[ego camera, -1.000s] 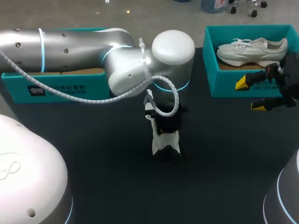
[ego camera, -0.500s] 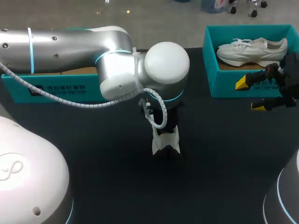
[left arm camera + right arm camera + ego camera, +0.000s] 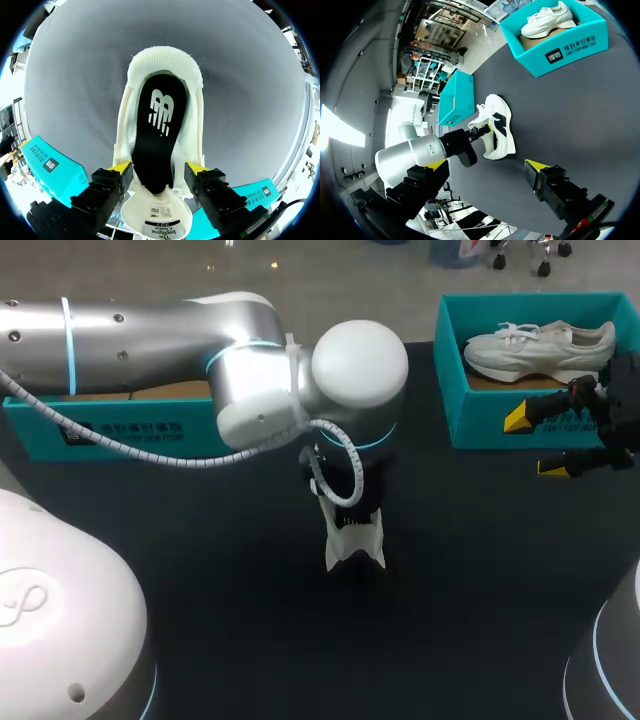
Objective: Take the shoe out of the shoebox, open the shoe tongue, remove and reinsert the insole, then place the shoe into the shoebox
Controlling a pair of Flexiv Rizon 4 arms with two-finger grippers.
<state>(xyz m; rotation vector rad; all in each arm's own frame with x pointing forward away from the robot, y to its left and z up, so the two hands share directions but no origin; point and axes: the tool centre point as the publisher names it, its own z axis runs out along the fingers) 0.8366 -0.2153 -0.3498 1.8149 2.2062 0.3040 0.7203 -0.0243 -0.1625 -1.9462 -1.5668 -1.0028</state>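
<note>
**Left gripper [image 3: 158,169] straddles the shoe, insole lying inside**

Spread wide and clamped on nothing, the left gripper hangs over the white shoe [image 3: 162,65] with one yellow tip at each side of its throat. The black insole [image 3: 156,132] lies between the tips, and as far as I can see neither touches it. The tongue [image 3: 157,215] is folded forward, under the gripper. The shoe stands near the middle of the dark tabletop [image 3: 200,590], well apart from the teal shoebox [image 3: 455,405] at the right, where a second white shoe [image 3: 540,345] lies. The right gripper [image 3: 536,443] hangs released and empty just in front of that box.

Nothing pins the shoe down, so I judge that a sideways push from either tip could slide or tip it. The insole may not be fully seated toward the toe, and pressing it there could buckle it. The tongue could also spring back over the opening.

Only the left wrist view shows the insole and the tongue. In the head view the left arm [image 3: 200,350] covers the shoe's opening, leaving one white end showing. The right wrist view shows the shoe's whole length on the tabletop, with the left gripper above it.
</note>
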